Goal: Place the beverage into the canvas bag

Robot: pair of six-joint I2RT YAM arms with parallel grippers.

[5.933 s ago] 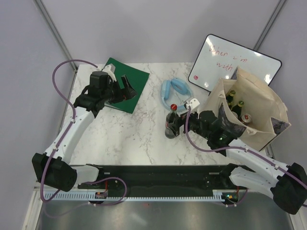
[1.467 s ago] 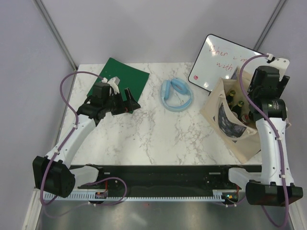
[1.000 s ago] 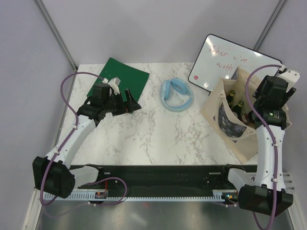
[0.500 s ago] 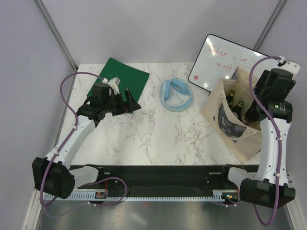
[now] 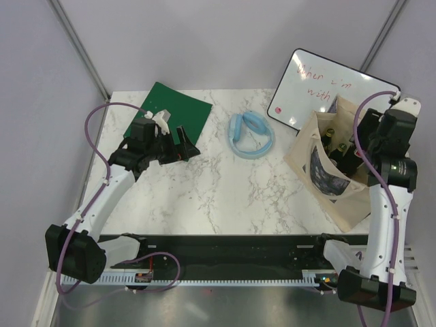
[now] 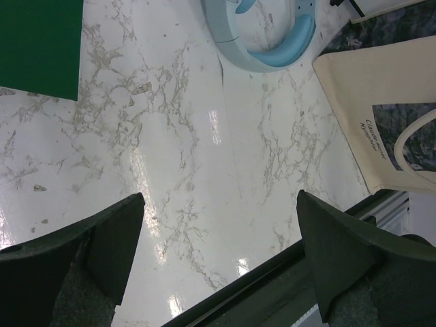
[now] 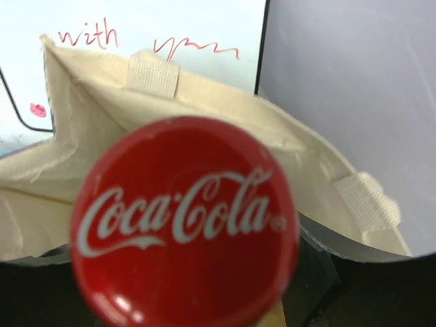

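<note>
Beverage (image 7: 184, 225), a red-capped cola bottle, hangs upright in the grip of the right pincer (image 5: 359, 144), seemingly just inside the open mouth of the canvas bag (image 5: 349, 203) at far right; left pincer (image 6: 221, 238) gapes wide, well apart.

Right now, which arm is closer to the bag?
Right. The right end effector hangs over the open bag, holding a bottle. The left end effector is far across the table, near the green mat.
</note>
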